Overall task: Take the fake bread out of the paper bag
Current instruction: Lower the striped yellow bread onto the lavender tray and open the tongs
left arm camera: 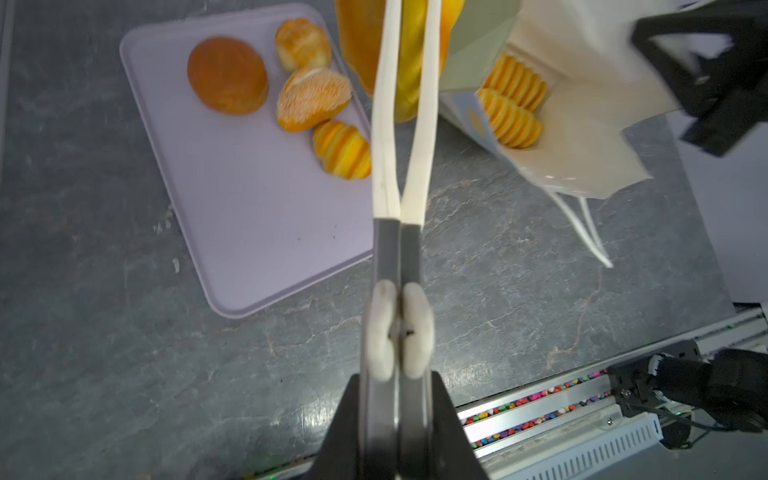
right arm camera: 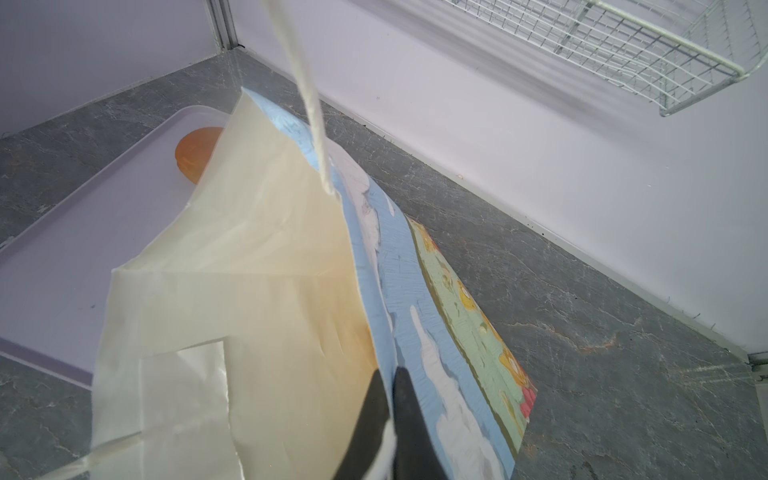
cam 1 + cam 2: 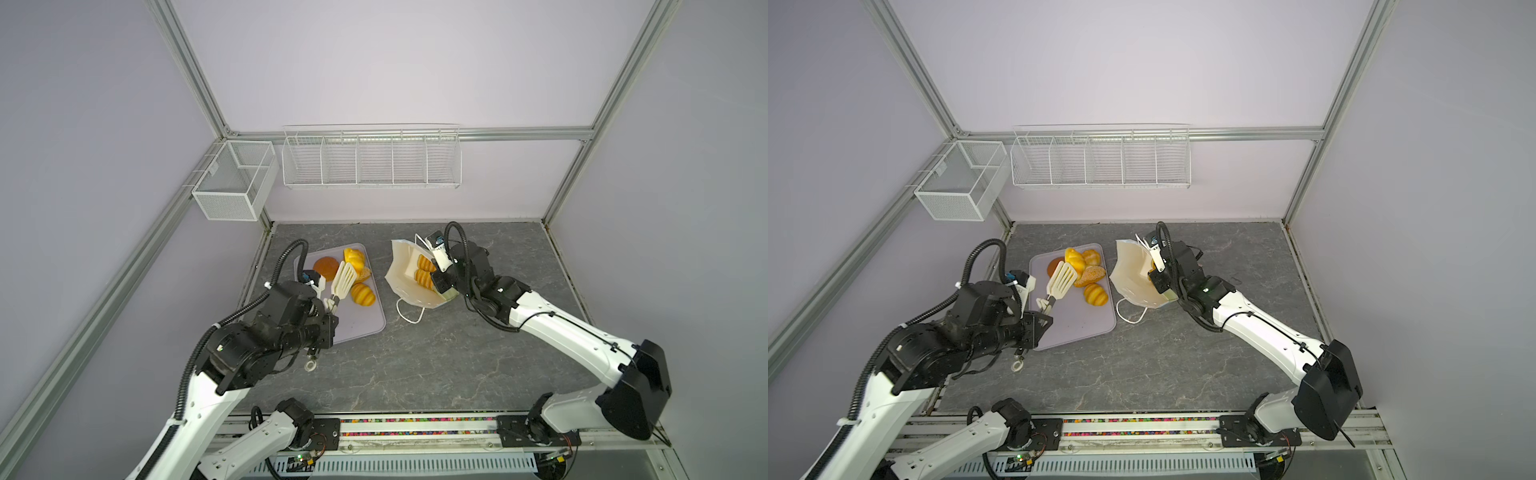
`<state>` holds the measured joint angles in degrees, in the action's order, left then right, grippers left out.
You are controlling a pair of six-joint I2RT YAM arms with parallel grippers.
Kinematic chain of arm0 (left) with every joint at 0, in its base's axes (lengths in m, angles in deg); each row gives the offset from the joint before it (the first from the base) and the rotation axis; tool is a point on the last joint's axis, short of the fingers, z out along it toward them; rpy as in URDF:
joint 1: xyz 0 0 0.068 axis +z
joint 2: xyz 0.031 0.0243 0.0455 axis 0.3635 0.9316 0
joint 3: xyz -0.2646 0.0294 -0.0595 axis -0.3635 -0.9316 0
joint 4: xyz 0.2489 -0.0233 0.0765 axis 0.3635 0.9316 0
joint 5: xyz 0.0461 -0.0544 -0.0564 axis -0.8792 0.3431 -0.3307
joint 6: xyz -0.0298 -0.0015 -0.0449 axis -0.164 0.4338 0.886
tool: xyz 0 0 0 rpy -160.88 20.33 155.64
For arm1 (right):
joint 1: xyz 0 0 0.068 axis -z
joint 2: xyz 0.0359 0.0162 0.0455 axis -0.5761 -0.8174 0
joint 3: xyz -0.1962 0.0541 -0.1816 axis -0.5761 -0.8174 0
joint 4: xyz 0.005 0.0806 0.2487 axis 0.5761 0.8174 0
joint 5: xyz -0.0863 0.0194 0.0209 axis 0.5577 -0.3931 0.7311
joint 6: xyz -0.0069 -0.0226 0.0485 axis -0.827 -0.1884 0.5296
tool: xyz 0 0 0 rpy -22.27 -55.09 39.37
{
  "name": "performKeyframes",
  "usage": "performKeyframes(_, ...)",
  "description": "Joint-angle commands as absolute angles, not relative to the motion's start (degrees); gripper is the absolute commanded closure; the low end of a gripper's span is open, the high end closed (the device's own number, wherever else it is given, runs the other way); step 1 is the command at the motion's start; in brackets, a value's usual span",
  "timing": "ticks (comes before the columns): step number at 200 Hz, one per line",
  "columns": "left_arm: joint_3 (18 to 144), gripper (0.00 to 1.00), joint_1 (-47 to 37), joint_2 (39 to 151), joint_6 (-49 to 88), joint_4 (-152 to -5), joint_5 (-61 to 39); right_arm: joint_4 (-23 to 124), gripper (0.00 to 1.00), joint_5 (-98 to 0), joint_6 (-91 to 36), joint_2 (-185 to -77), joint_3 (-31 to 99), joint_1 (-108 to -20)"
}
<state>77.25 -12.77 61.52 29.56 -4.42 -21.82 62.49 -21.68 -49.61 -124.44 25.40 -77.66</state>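
Observation:
My left gripper (image 1: pixel 398 384) is shut on the grey handles of white slotted tongs (image 1: pixel 384 124). A yellow-orange loaf (image 1: pixel 409 62) sits between the blade ends, over the far part of the lilac tray (image 3: pixel 361 324). A brown round bun (image 1: pixel 226 75), a pale bun (image 1: pixel 302 43), a seeded roll (image 1: pixel 313 99) and a ridged roll (image 1: pixel 343 149) lie on the tray. The paper bag (image 3: pixel 405 266) leans open on the table with two ridged rolls (image 3: pixel 424 270) inside. My right gripper (image 2: pixel 388 374) is shut on the bag's blue printed wall (image 2: pixel 399 257).
A white wire rack (image 3: pixel 372 160) hangs on the back wall and a mesh basket (image 3: pixel 232 180) on the left wall. The bag's cord handle (image 3: pixel 409 313) lies on the grey table. A small white ring (image 3: pixel 309 365) hangs under my left arm. The rail (image 3: pixel 415 428) runs along the front.

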Motion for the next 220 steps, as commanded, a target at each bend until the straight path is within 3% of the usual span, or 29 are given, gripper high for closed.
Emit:
performKeyframes(1, 67.95, 0.97, -6.65, 60.26, 36.37, -14.29, -12.02, 62.74, 0.93, -20.76, -49.42, -124.52, 26.22, -77.57)
performKeyframes(53, 52.40, 0.99, 10.38, 61.09, 40.83, -34.51, 6.40, 63.00, 0.93, -21.25, -49.81, -122.65, 24.54, -77.32)
performKeyframes(102, 47.05, 0.99, 19.48, 64.84, 43.39, -44.49, 12.28, 62.93, 0.93, -21.57, -50.40, -121.43, 23.66, -76.90)
performKeyframes(220, 43.73, 1.00, 26.97, 78.53, 52.30, -66.19, 20.02, 62.03, 0.93, -22.39, -51.18, -121.35, 22.56, -75.48)
